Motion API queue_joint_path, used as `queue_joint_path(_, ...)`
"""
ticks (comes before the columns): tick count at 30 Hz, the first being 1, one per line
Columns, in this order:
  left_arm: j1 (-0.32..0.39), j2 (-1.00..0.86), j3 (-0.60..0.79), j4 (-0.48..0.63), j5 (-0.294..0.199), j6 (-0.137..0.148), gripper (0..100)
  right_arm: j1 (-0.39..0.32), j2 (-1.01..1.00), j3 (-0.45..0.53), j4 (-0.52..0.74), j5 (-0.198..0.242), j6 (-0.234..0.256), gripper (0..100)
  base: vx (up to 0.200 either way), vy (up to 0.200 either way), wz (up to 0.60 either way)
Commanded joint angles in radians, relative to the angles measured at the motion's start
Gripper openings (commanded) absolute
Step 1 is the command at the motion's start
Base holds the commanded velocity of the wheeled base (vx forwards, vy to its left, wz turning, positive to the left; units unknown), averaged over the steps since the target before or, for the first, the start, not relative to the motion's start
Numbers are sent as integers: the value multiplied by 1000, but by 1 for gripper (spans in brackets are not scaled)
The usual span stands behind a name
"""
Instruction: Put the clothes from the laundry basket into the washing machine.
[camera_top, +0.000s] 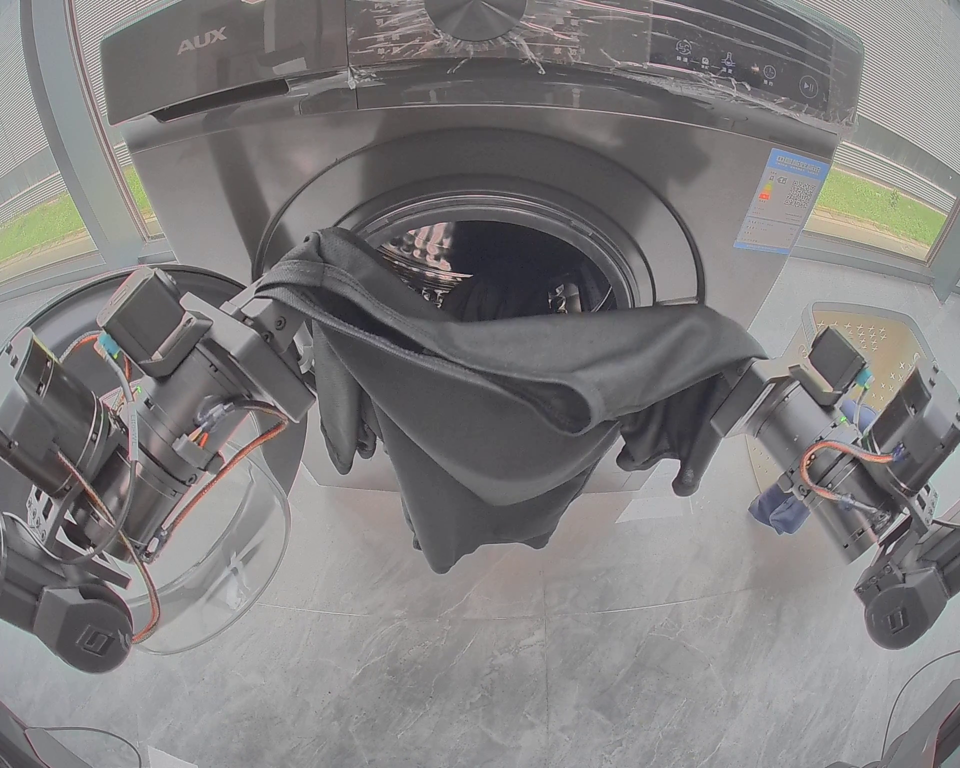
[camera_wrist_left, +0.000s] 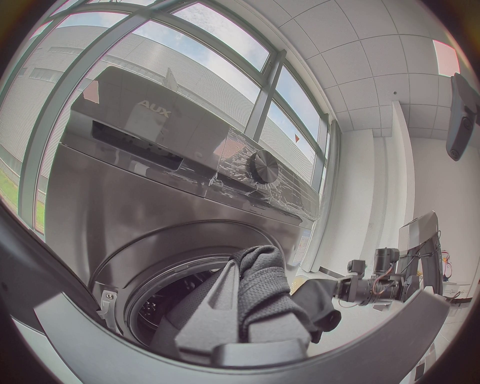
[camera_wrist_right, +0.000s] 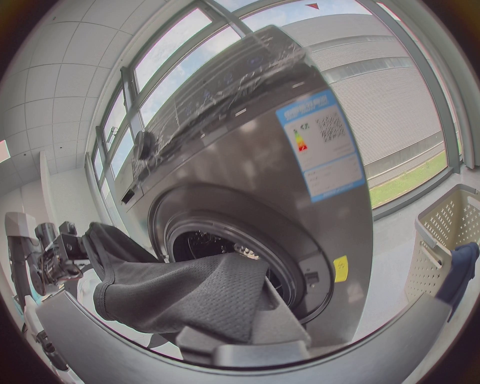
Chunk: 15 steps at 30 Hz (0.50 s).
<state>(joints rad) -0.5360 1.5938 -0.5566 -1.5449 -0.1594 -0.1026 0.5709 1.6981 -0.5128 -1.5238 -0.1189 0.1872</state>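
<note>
A large black garment (camera_top: 500, 400) hangs stretched between my two grippers in front of the washing machine's open drum (camera_top: 500, 265). My left gripper (camera_top: 268, 305) is shut on one end of it by the left rim of the opening; in the left wrist view the mesh cloth (camera_wrist_left: 262, 285) is bunched between its fingers (camera_wrist_left: 220, 305). My right gripper (camera_top: 728, 385) is shut on the other end, lower and right of the opening; its wrist view shows the cloth (camera_wrist_right: 190, 295) draped toward the drum (camera_wrist_right: 225, 245). Dark fabric lies inside the drum.
The machine's round glass door (camera_top: 215, 560) stands swung open at the left, under my left arm. A beige laundry basket (camera_top: 880, 335) stands at the right beside the machine, with a blue garment (camera_top: 785, 510) hanging over its side. Grey tiled floor lies in front.
</note>
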Motion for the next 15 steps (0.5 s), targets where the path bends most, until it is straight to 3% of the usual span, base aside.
queue_joint_path(1,-7,17,-14,-1,1,0,0,30,118,-4,1,5,-2,0,0,0,0)
queue_joint_path(9,-21,11,-16,-3,0,1,0,147,359,-13,1,7,-31,0,0,0,0)
queue_joint_path(10,-21,8,-16,-3,0,1,0,165,403,-18,-6,5,-34,100,0,0,0)
queue_joint_path(15,-22,2,-16,-1,-2,1,0,205,494,-46,-12,10,-32,100,0,0,0)
